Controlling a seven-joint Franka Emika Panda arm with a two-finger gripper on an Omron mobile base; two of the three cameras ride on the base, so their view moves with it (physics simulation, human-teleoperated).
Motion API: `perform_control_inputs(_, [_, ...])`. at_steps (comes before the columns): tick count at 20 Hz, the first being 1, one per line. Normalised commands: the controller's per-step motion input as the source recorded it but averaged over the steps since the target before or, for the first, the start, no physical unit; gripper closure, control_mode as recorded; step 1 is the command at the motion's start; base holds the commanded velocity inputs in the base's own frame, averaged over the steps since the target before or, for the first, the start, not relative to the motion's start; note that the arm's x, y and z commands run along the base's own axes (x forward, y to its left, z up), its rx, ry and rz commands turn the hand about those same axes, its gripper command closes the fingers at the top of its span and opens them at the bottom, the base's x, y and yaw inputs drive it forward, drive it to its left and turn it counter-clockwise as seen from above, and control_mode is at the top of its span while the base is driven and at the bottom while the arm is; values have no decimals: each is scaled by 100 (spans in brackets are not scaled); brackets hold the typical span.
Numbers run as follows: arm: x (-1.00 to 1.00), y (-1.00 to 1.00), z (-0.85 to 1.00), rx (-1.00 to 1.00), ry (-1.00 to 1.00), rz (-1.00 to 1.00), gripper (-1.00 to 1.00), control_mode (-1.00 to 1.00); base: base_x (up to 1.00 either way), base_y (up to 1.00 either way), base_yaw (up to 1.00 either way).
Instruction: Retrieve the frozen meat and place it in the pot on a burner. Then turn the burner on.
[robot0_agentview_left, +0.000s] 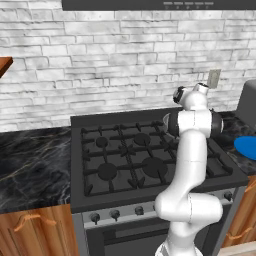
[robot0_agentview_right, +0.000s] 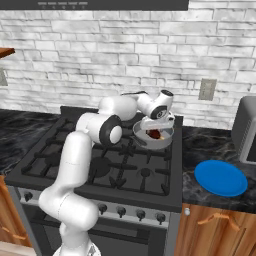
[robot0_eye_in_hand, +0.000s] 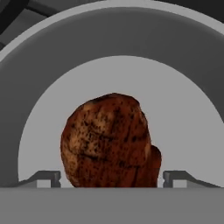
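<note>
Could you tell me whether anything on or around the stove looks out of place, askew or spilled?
Nothing stands out. The shallow round grey metal pot sits level on the black stove's back right burner, the dark red-brown lump of frozen meat lies inside it under the pincer, and the flat blue plate rests flat on the dark counter.

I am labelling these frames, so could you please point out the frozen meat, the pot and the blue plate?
frozen meat (robot0_eye_in_hand: 109, 140), hand view, middle of its brown surface.
pot (robot0_agentview_right: 167, 141), right base view, its right rim.
blue plate (robot0_agentview_right: 221, 178), right base view, centre of its flat face.
</note>
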Motion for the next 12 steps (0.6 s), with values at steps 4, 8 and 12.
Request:
perform_control_inputs(4, [0, 12, 29, -2, 0, 0, -100, -100, 0, 0, 0])
perform_control_inputs(8, [-9, 11, 53, 0, -7, 0, -100, -100, 0, 0, 0])
perform_control_inputs(12, [-48, 23, 38, 2, -3, -1, -100, -100, 0, 0, 0])
